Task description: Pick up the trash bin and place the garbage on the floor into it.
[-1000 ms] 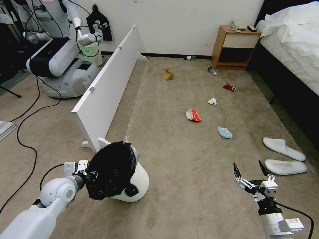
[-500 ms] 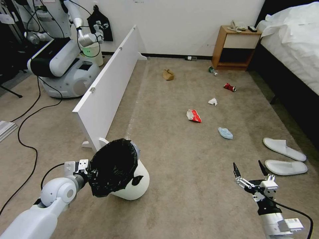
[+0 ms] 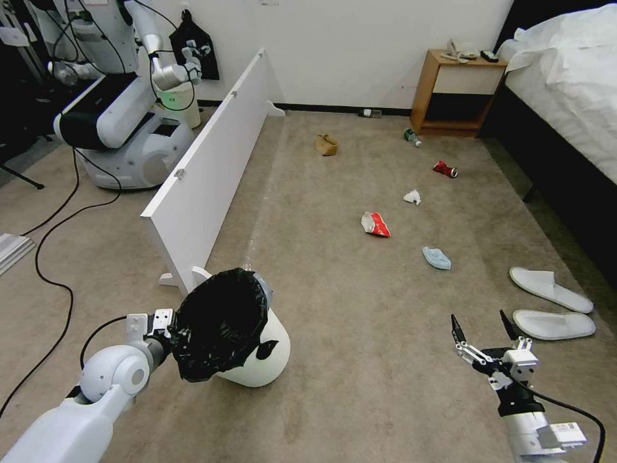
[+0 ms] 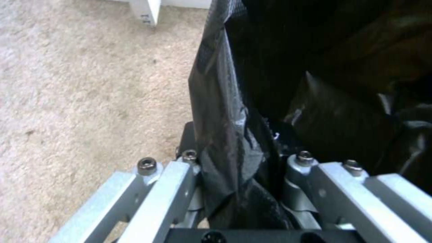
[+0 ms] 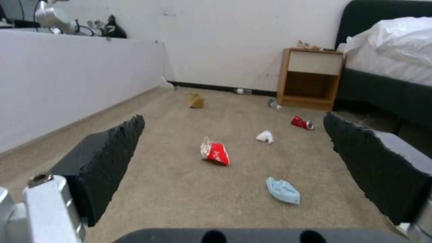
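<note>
Trash bin [image 3: 257,350], pinched by left gripper [image 3: 168,331], stays tilted as before; right gripper [image 3: 479,328] spread.

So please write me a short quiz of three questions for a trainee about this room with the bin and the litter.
1. True or false: the left gripper is shut on the trash bin.
2. Which litter lies nearest the right gripper? A) brown paper bag B) white slippers C) red can
3. Fill in: the right gripper's fingers are ____.

Key: 1 true, it grips the bag-lined rim. 2 B. 3 open, holding nothing.
</note>
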